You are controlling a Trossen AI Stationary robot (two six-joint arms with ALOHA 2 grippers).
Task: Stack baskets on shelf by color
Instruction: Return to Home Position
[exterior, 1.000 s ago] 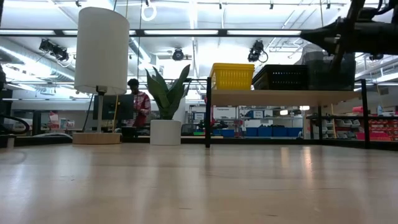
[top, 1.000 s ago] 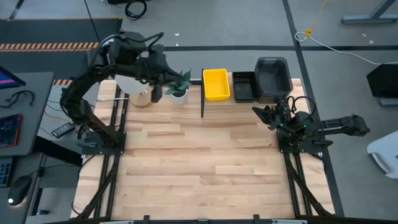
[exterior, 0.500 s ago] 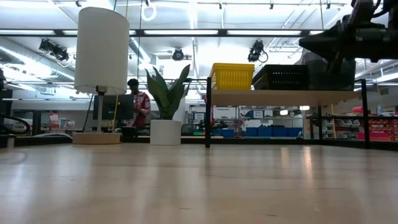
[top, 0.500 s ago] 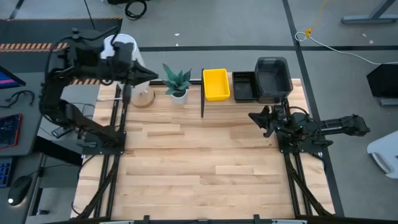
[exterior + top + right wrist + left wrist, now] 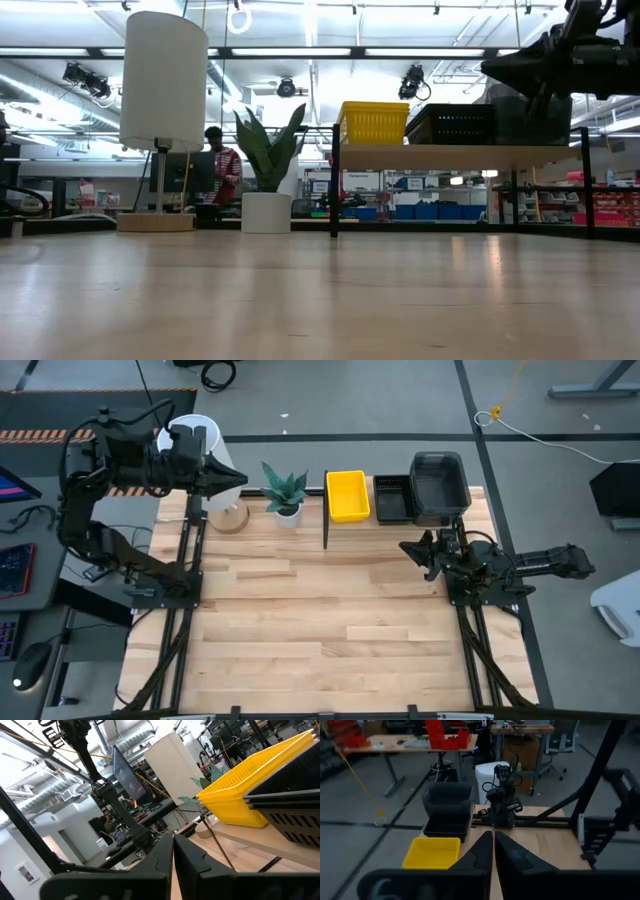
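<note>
The baskets sit side by side on the shelf [image 5: 400, 518] at the table's far edge: yellow [image 5: 347, 495] on the left, black mesh [image 5: 391, 498] in the middle, and a taller dark grey stack [image 5: 438, 485] on the right. The low view shows the yellow [image 5: 372, 122] and the black mesh [image 5: 452, 123] resting on the shelf board [image 5: 450, 155]. My left gripper [image 5: 238, 478] is shut and empty, high above the table's far left corner and pointing toward the shelf. My right gripper [image 5: 408, 548] is shut and empty, hovering just in front of the shelf's right half.
A white lamp [image 5: 205, 445] and a small potted plant [image 5: 286, 490] stand left of the shelf at the far edge. The shelf's black side frame [image 5: 325, 510] rises beside the yellow basket. Bare wooden tabletop [image 5: 320, 620] spreads across the near side. A person [image 5: 222, 165] stands in the room beyond.
My left arm has drawn back from above the plant toward the table's far left corner, and its gripper now points level toward the shelf. My right gripper has dropped a little. The baskets have stayed in place.
</note>
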